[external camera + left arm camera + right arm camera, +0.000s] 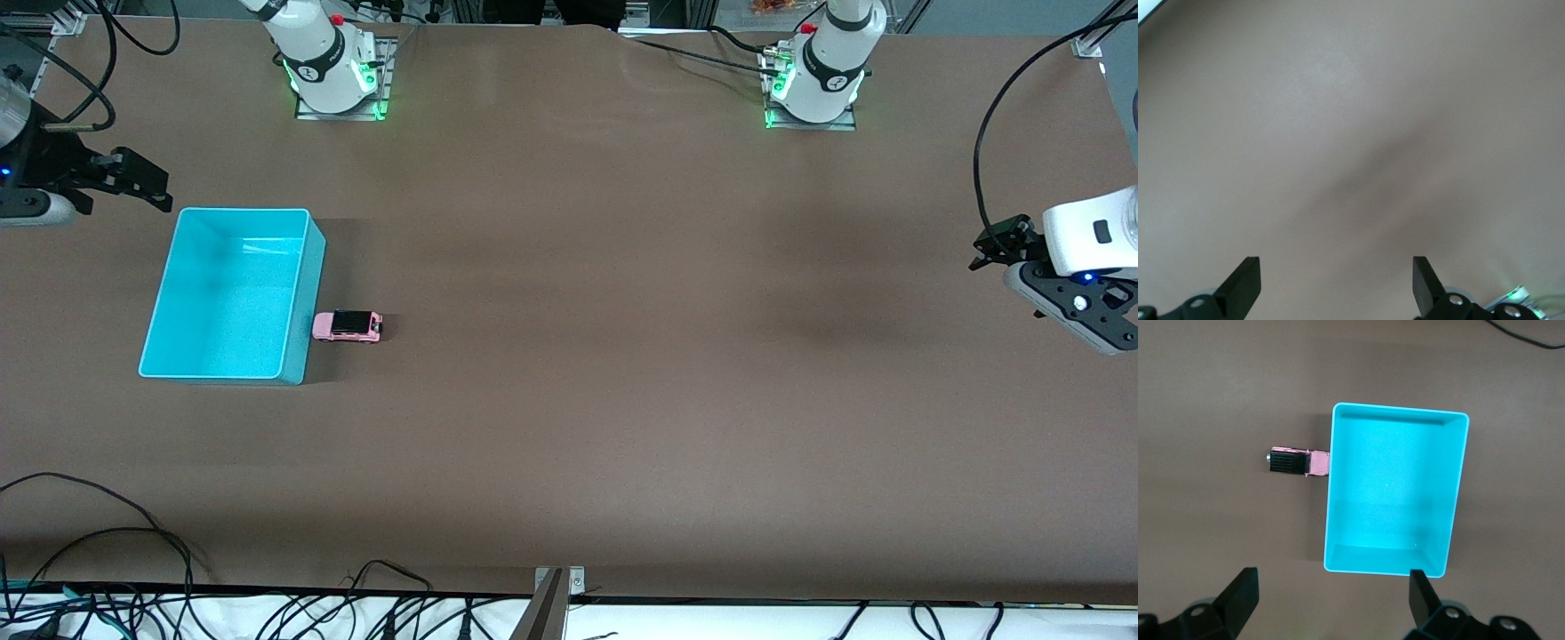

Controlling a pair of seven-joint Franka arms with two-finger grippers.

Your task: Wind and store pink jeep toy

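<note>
The pink jeep toy [348, 326] stands on the brown table, its end touching the outside wall of the cyan bin [302, 293], on the side toward the left arm's end. It also shows in the right wrist view [1298, 462], against the bin [1329, 520]. The bin is empty. My right gripper [142, 182] is open and empty, up in the air at the right arm's end of the table, beside the bin's corner; the bin and the jeep show just beyond its fingers [1238, 593]. My left gripper [1000, 244] is open and empty, waiting over the left arm's end of the table; its fingers [1245, 283] show only bare table.
The two arm bases [333, 62] [813, 76] stand along the edge farthest from the front camera. Cables [133, 569] lie along the table's near edge, with a metal bracket [556, 591] at its middle.
</note>
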